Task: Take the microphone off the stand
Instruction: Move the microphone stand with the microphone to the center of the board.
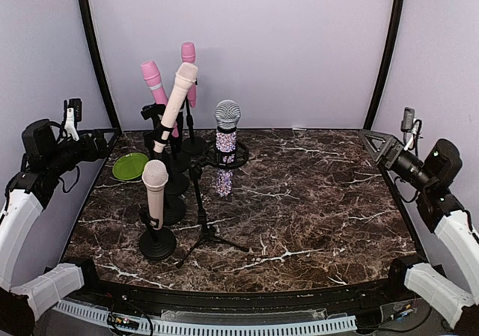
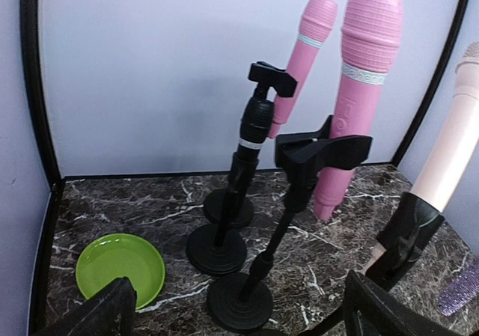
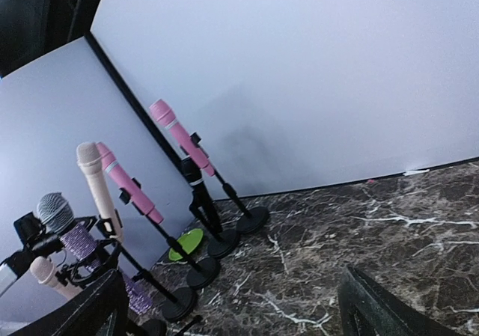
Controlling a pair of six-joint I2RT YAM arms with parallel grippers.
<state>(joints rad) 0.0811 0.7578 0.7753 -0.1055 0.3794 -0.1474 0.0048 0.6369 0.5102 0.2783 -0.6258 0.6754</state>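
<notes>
Several microphones stand in black stands at the table's left. Two pink ones (image 1: 155,81) (image 1: 188,65) are at the back, a tall cream one (image 1: 178,96) leans beside them, and a short cream one (image 1: 155,191) is in front on a round base (image 1: 157,243). A glittery purple microphone (image 1: 226,145) sits in a ring mount on a tripod (image 1: 206,233). My left gripper (image 1: 101,143) hangs open at the left edge, apart from them all. My right gripper (image 1: 378,146) hangs open at the far right. The left wrist view shows the near pink microphone (image 2: 363,89) in its clip (image 2: 322,153).
A green plate (image 1: 130,166) lies at the back left, next to the stand bases (image 2: 239,300). One stand (image 2: 254,119) carries a black microphone. Black frame posts (image 1: 93,44) rise at both back corners in front of the lilac walls.
</notes>
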